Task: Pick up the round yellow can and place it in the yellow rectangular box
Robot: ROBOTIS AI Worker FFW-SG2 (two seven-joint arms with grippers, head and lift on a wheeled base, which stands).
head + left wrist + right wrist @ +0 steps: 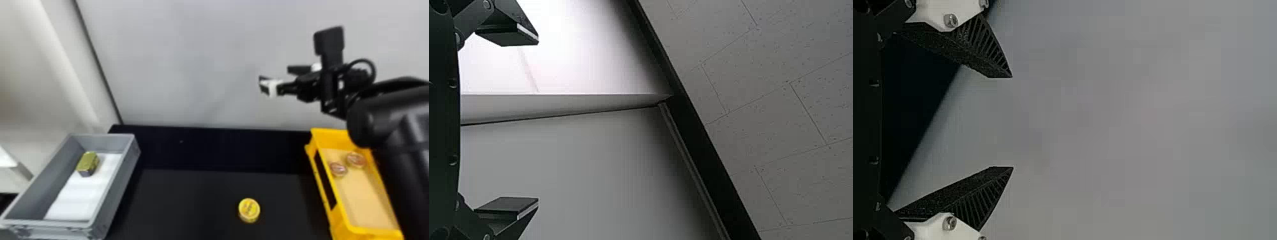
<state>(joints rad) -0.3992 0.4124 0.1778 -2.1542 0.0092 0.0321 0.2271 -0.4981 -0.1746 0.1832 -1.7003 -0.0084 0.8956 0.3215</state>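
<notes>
The round yellow can [249,210] stands on the black table, nearer the yellow rectangular box than the grey one. That yellow box [343,220] is at the right, with two small round tins inside on its pale bottom. High above the table's back edge, up and to the right of the can, my right gripper [275,78] is open with nothing between its fingers. The right wrist view has the right gripper [1012,122] with its fingers wide apart. In the left wrist view my left gripper [538,121] is open and empty, facing wall and ceiling.
A grey box [116,191] with a white liner stands at the left, holding a gold-and-dark block [87,163]. Behind the black table [191,198] rises a pale grey wall. My right arm [395,121] extends over the yellow box's right side.
</notes>
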